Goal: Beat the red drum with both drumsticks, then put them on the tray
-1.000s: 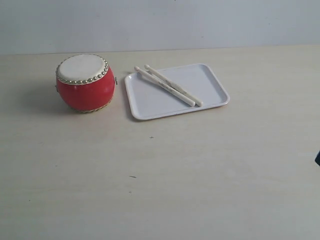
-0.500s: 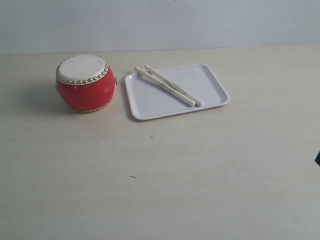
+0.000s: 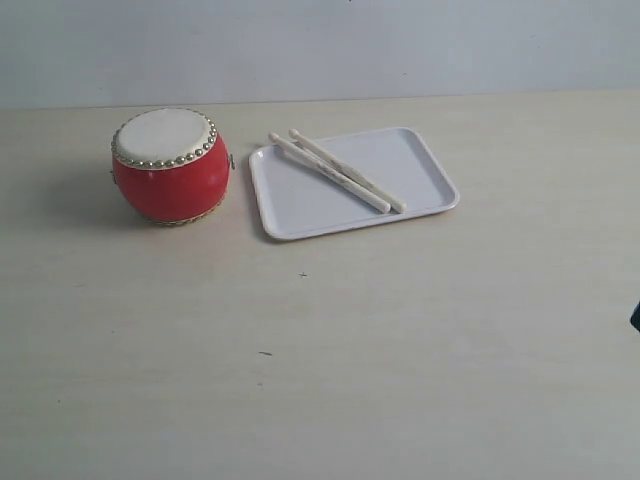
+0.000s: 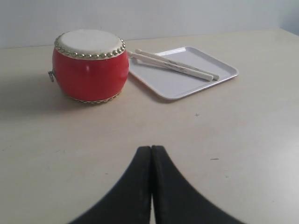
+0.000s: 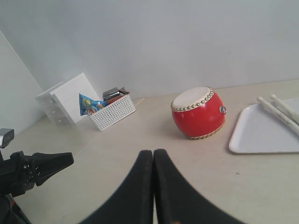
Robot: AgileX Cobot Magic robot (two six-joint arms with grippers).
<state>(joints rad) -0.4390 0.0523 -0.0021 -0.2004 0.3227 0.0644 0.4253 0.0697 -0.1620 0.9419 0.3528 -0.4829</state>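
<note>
The red drum (image 3: 170, 165) stands upright at the back left of the table, cream skin up. Right of it lies the white tray (image 3: 420, 165), and the two drumsticks (image 3: 335, 172) rest side by side across its left half, their tips over the rim nearest the drum. Both grippers are far back from these things and empty. My left gripper (image 4: 151, 148) is shut, facing the drum (image 4: 90, 70), the tray (image 4: 177, 86) and the drumsticks (image 4: 177, 66). My right gripper (image 5: 153, 152) is also shut, with the drum (image 5: 198, 114), tray (image 5: 261, 133) and drumsticks (image 5: 282, 112) ahead of it.
A white mesh basket (image 5: 112, 111) with snack packets and a white drawer box (image 5: 65, 98) stand by the wall beyond the drum. A black part of the other arm (image 5: 37, 170) shows low in the right wrist view. A dark sliver (image 3: 636, 316) sits at the exterior view's right edge.
</note>
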